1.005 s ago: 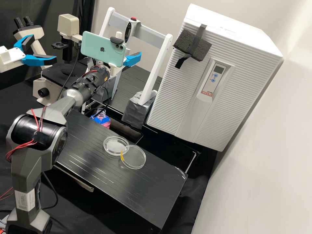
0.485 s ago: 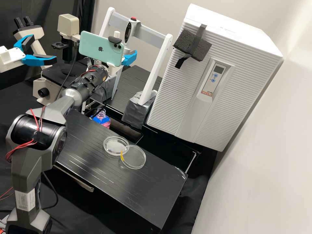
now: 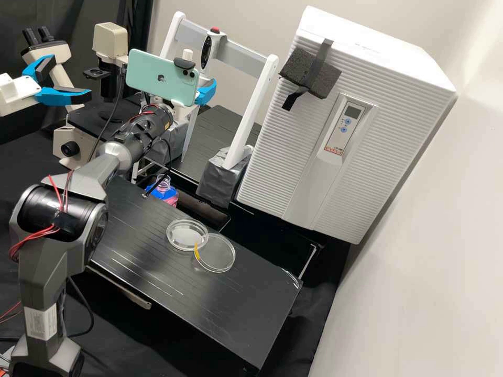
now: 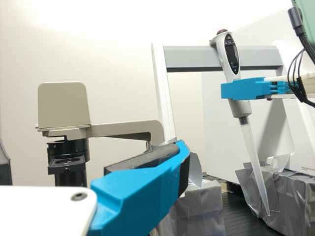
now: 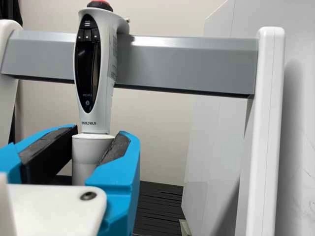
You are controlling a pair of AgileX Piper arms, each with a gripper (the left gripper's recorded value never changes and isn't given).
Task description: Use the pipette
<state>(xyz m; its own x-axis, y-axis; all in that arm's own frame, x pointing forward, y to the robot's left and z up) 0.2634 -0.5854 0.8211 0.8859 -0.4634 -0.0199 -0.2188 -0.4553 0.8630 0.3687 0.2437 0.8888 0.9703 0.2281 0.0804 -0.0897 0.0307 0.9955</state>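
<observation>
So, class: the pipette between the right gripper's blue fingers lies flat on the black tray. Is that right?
No. The pipette between the fingers of the right gripper does not lie flat on the black tray; it hangs upright on the grey crossbar, as the right wrist view shows.

The right arm's white gripper point(image 5: 92, 147) is clasping, between two bright blue fingers point(image 5: 120, 169) lined with black pads, the pale lower barrel of a white handheld pipette point(image 5: 94, 73) with a dark front panel and red top button, standing upright before a grey horizontal crossbar point(image 5: 187, 66) joining a white upright post point(image 5: 265, 123).
</observation>
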